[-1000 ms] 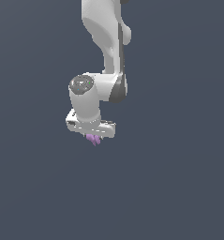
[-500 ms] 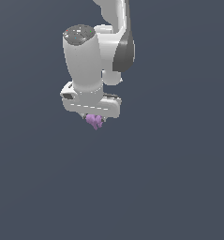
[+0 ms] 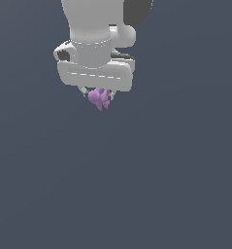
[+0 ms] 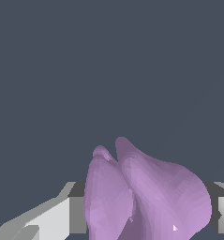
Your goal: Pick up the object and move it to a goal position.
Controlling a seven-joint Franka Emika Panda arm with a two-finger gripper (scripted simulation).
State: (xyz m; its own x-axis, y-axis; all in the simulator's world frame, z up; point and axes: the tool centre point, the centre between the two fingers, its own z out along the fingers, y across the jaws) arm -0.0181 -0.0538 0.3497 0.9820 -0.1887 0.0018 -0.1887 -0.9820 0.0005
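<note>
The smooth white gripper (image 3: 99, 95) pinches the object (image 3: 99, 99), a glossy purple lump with pointed lobes, between widely parted fingers.

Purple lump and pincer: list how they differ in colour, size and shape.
Colour: the purple lump is light purple; the pincer is white with grey parts.
Size: the lump is far smaller than the pincer's body above it.
Shape: the lump is irregular with small points; the pincer is smooth and blocky.
Shared: they are together, the lump sitting between the pincer's fingers.
</note>
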